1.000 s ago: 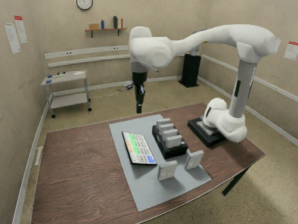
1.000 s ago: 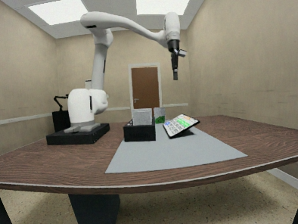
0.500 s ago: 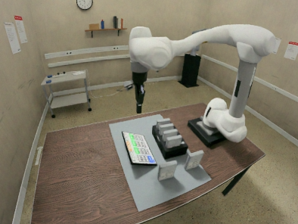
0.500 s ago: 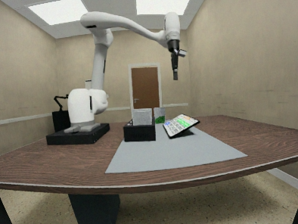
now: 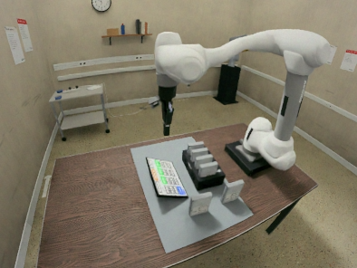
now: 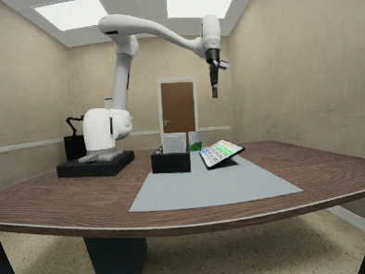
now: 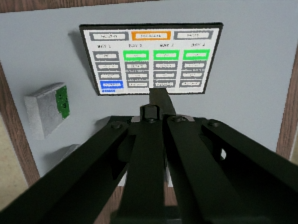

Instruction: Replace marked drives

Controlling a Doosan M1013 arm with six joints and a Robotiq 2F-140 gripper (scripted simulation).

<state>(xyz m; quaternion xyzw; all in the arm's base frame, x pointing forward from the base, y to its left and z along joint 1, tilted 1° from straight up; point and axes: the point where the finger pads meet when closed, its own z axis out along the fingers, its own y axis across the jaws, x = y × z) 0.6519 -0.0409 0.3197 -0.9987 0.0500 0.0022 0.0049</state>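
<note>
My gripper (image 5: 167,131) (image 6: 215,93) (image 7: 157,101) is shut and empty, high above the mat (image 5: 174,233) (image 6: 222,192) (image 7: 255,120). The black dock (image 5: 211,182) (image 6: 171,164) stands on the mat with several grey drives upright in its row of bays; in the wrist view the gripper mostly hides it. One spare drive (image 5: 200,204) and another spare drive (image 5: 232,192) stand upright on the mat beyond the dock's end. The tilted screen (image 5: 167,178) (image 6: 221,154) (image 7: 150,61) shows four bay columns, three with a green top cell and the leftmost with a blue bottom cell; one header cell is orange. Its text is unreadable.
The screen stands beside the dock's long side, with a narrow gap between. The arm's black base plate (image 5: 249,164) (image 6: 83,169) is on the dock's other side. The wooden table (image 5: 91,204) (image 6: 74,199) surrounds the mat.
</note>
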